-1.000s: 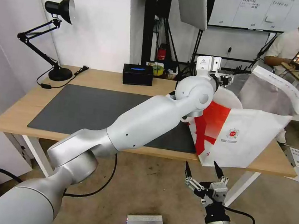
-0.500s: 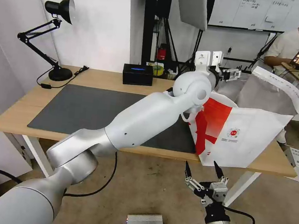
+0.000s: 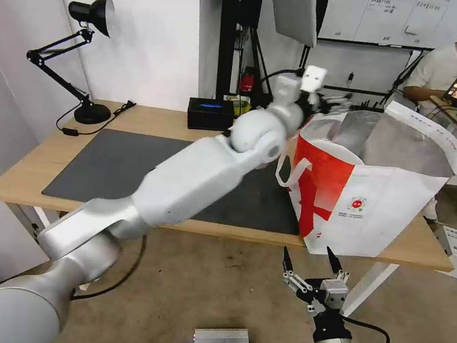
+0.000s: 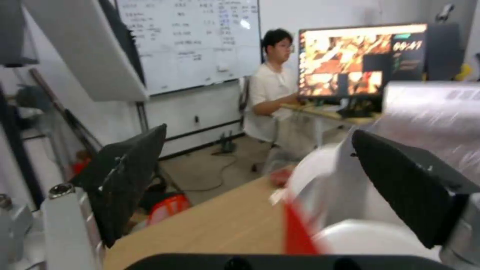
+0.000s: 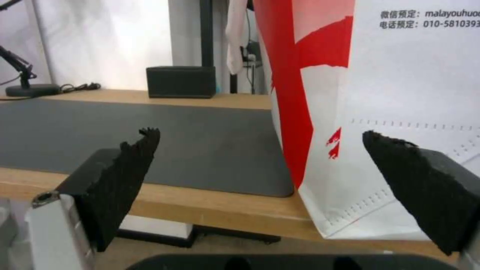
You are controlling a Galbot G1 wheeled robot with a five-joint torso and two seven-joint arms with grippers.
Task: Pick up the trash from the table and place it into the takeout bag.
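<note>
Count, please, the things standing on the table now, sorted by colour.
Black: 2, the lamp and the box.
Dark grey: 1, the mat.
White and red: 1, the bag.
Total: 4 on the table.

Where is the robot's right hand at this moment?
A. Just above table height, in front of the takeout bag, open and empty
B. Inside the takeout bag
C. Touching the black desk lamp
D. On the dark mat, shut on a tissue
A: the right hand is held just above table height, in front of the takeout bag, its fingers spread with nothing between them.
</note>
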